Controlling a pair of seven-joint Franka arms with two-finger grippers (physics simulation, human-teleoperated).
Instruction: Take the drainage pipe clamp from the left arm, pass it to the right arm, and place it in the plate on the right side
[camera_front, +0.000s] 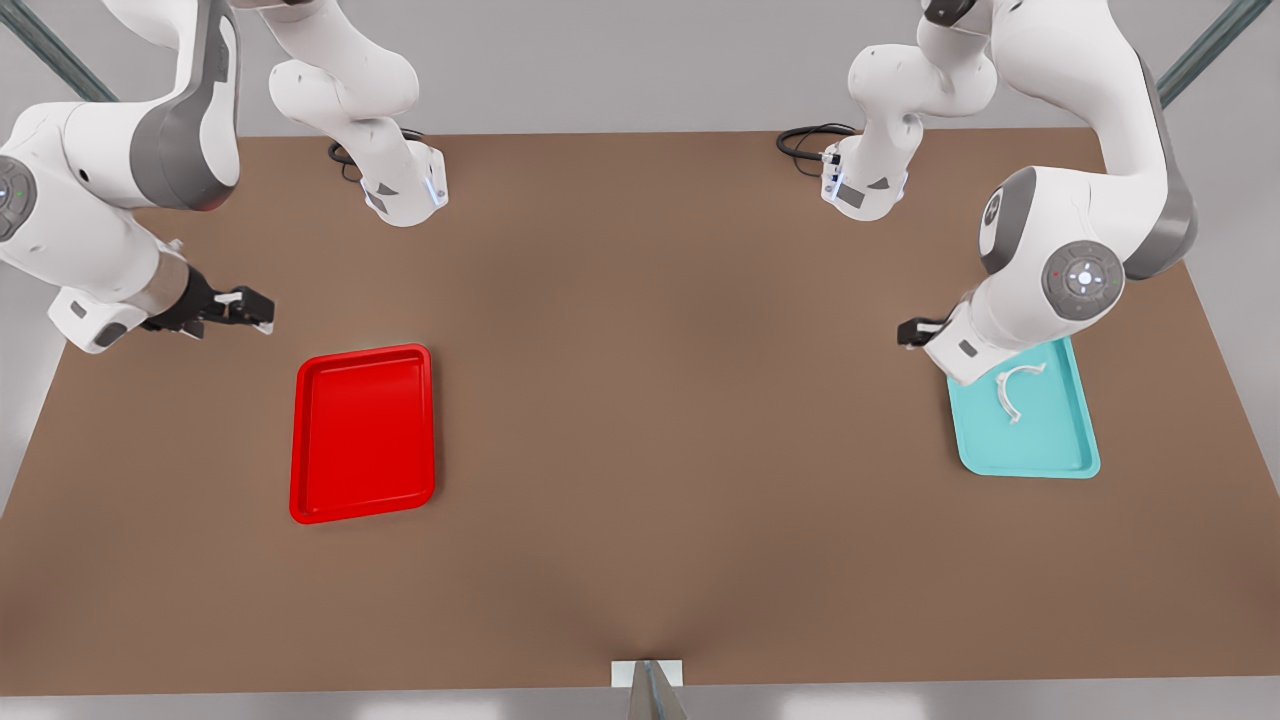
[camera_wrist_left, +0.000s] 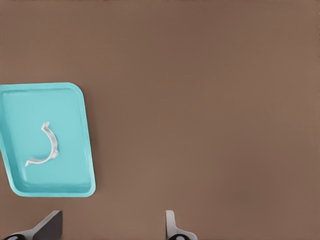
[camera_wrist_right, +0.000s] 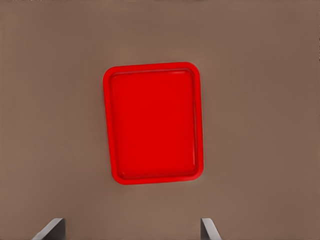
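Jaws wide on both grippers, left gripper (camera_front: 912, 331) beside the teal tray (camera_front: 1075, 455); clamp (camera_front: 1015, 390) unpicked there, red plate (camera_front: 362, 432) empty.

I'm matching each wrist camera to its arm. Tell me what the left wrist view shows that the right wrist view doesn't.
Left wrist view alone: the teal tray with the drainage pipe clamp lying in it. Right wrist view alone: the plate, red and holding nothing. Both share the brown table and, at the frame edge, their own gripper's fingers spread apart: the left gripper and the right gripper.
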